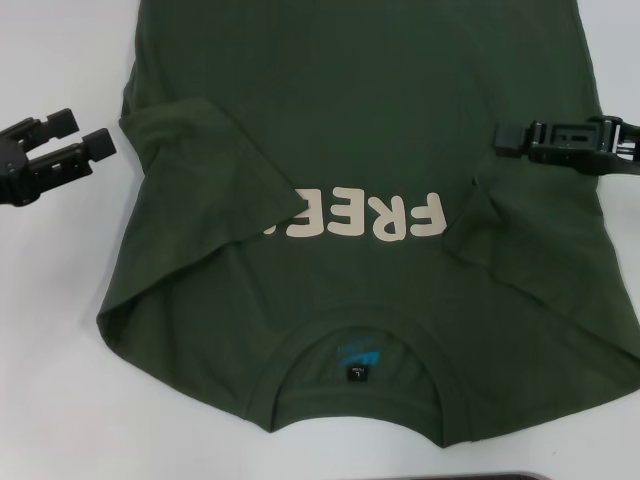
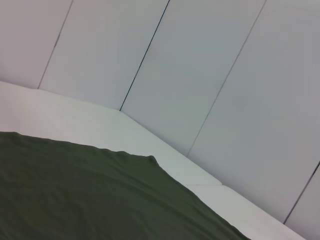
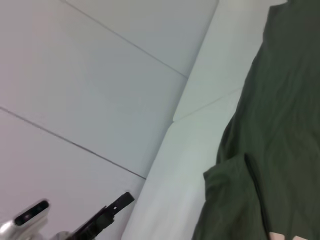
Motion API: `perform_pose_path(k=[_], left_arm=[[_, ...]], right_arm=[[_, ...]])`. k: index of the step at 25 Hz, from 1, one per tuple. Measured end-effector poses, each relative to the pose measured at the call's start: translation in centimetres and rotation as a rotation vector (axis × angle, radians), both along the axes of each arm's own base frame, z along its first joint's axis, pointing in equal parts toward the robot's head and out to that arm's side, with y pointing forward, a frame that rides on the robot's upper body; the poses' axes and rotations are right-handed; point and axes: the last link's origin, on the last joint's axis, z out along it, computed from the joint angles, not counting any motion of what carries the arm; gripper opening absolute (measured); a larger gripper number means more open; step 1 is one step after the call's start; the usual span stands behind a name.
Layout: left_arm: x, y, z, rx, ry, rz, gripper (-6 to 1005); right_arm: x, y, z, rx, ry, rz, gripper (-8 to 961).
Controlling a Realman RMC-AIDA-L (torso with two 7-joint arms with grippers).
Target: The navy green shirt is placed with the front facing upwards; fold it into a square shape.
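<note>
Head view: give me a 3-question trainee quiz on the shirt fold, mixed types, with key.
1. True or false: the left sleeve of the navy green shirt is already folded in over the front.
2. Multiple choice: where is the right gripper? A) parked off the shirt on the white table B) over the shirt's right side, level with the lettering's top C) at the collar
3. Fill in: the left gripper hovers above the white table beside the shirt with its jaws ____.

Key: 1 true, it covers the end of the cream lettering; 2 B; 3 open.
</note>
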Motion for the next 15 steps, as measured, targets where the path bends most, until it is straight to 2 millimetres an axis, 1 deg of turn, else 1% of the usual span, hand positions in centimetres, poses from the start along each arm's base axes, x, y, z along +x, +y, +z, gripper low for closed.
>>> perform_pose_path(k=[4,7,9,11,15], left_arm=[[0.0,0.1,0.2,0.001,0.0,0.005,842],[0.0,0.2,0.2,-0.003,-0.008,0.009,842],[0.0,0.2,0.3,-0.004,-0.012,0.012,842],[0.1,0.3,0.3,-0.002,-0.012,0.013,842],[0.2,0.5,0.3,-0.001,-0.011,0.009,842]], right_arm=[[-0.4,-0.4,0.3,0.043,0.01,0.094,480],[-0.9,-0.6,0.4,0.134,0.041,0.192,520],[-1.4,-0.6,0.2,0.181,0.064,0.241,547],[-1.8,-0.5,-0.1,0.192,0.079,0.27,574],[-2.6,-0.3,-0.6,0.173,0.097,0.295,734]])
